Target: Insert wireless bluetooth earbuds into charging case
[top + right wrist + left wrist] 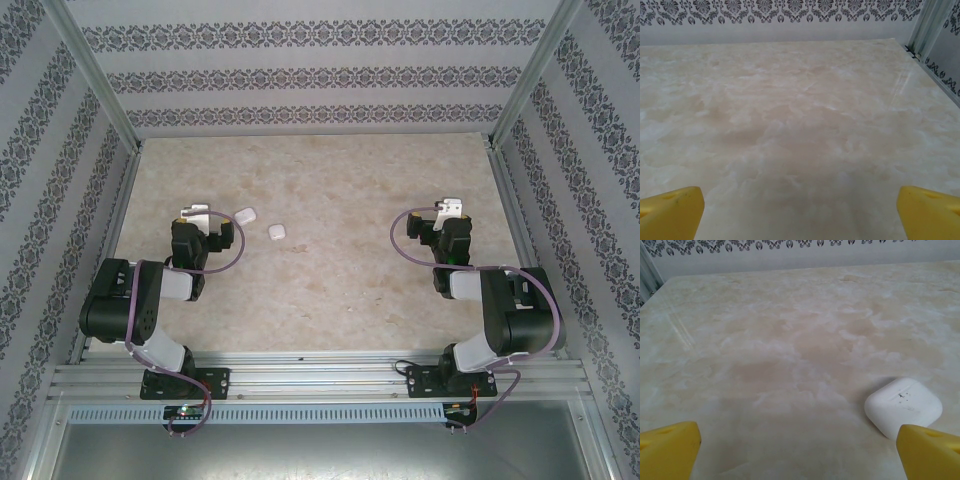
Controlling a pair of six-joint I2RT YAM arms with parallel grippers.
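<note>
Case (903, 407) lies just ahead and right of the spread left hand (800, 454)

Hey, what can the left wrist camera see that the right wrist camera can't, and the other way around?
Left wrist view: a white charging case lies on the table, close to the left gripper, by the yellow finger at the picture's right; the table's far left corner is at the top left.
Right wrist view: the table's far right corner and the metal frame post there, ahead of the right gripper.
Shared: marbled beige tabletop, patterned wall at the back, two yellow fingers spread wide with nothing between them.
</note>
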